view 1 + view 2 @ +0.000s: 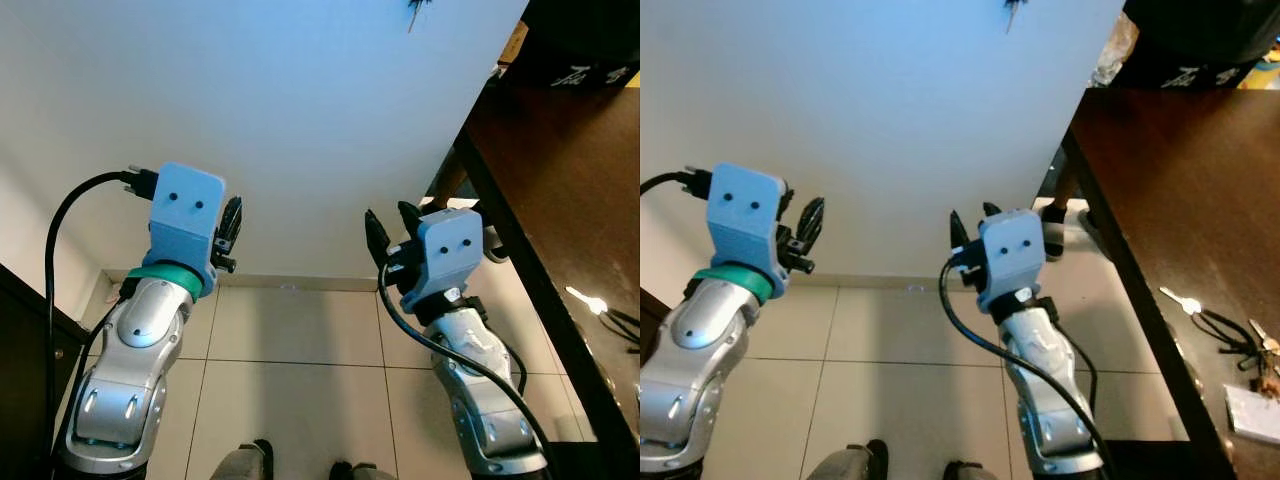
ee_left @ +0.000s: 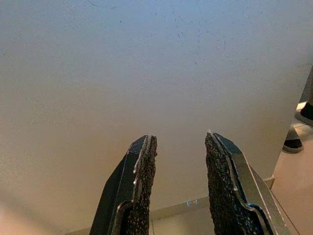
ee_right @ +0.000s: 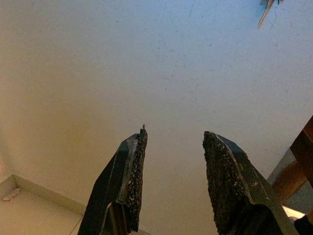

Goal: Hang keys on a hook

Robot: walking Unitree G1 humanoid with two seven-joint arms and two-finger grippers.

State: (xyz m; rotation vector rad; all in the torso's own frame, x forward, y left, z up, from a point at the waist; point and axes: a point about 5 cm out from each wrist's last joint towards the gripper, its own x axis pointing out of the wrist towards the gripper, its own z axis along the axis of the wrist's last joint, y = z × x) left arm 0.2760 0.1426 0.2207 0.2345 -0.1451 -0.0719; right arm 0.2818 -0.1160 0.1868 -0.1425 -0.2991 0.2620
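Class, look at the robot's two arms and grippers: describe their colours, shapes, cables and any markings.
Both arms are rounded silver shells. Each ends in a light-blue boxy wrist block with two small dark dots on it. The left gripper and right gripper each have two long black fingers with rough, gritty pads. A teal band rings the left wrist. Black cables loop from both blocks.

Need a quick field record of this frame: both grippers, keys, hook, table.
left gripper: raised before the white wall, fingers apart, holding nothing
right gripper: raised before the wall, fingers apart, holding nothing
keys: bunch of silver keys on a dark ring, lying on the dark brown wooden table at the robot's right, untouched
hook: small dark item high on the wall, too small to confirm
floor: pale tiled floor
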